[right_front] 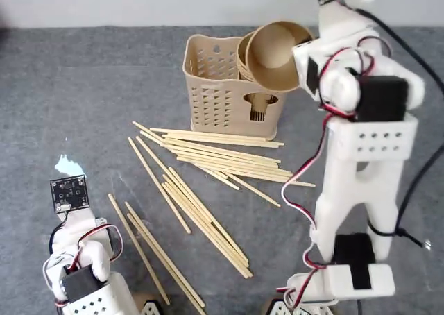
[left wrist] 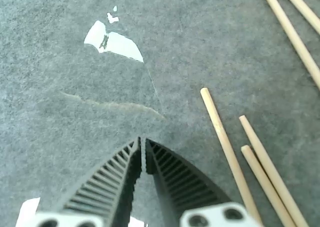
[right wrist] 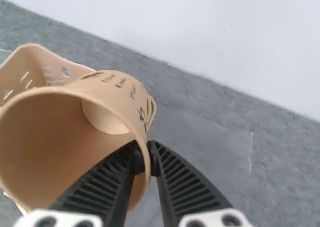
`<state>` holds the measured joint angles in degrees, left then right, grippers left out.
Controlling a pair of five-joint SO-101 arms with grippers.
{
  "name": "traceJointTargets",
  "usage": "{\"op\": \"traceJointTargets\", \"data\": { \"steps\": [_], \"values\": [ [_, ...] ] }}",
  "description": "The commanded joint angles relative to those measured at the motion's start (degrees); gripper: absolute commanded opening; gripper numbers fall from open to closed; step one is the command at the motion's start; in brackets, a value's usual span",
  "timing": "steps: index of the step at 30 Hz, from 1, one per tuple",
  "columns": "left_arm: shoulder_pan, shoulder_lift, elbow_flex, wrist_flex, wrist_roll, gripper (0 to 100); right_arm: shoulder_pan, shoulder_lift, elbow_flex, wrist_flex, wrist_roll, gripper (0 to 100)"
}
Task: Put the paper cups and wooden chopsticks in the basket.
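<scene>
Right gripper [right wrist: 145, 159] is clamped on the wall of a cup [right wrist: 55, 142] near its rim. The cup hangs tilted on its side, mouth outward, over the right end of the basket [right_front: 222, 96], against the nested cups [right_front: 244, 55] already sitting there. The right arm [right_front: 361, 141] stands tall and stretched toward the back of the mat [right_front: 83, 107].

Step in hand, as judged: placing this cup in the basket. The next move calls for tipping the cup upright over the nested cups, lowering it, then letting go.

Chopsticks [right_front: 208, 173] lie scattered on the mat in front of the basket, not yet collected.

Left gripper [left wrist: 142, 147] is closed on nothing, low over bare mat and near a few chopstick ends. The left arm [right_front: 80, 270] sits folded at the front edge.
</scene>
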<state>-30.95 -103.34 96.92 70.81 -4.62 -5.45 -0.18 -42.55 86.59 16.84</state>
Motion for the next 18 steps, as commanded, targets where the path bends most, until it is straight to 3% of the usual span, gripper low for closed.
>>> {"op": "traceJointTargets", "data": {
  "steps": [1, 7, 18],
  "values": [
    [0.26, -0.97, -0.48, 0.26, -0.09, 1, 0.31, 0.57, -2.64, -1.01, -0.44, 1.6],
    [0.26, -0.97, -0.48, 0.26, -0.09, 1, 0.31, 1.54, -2.73, -4.0, -0.79, 19.0],
    [0.26, -0.97, -0.48, 0.26, -0.09, 1, -3.91, 6.2, -2.64, -13.85, -3.6, 19.7]
  ]
}}
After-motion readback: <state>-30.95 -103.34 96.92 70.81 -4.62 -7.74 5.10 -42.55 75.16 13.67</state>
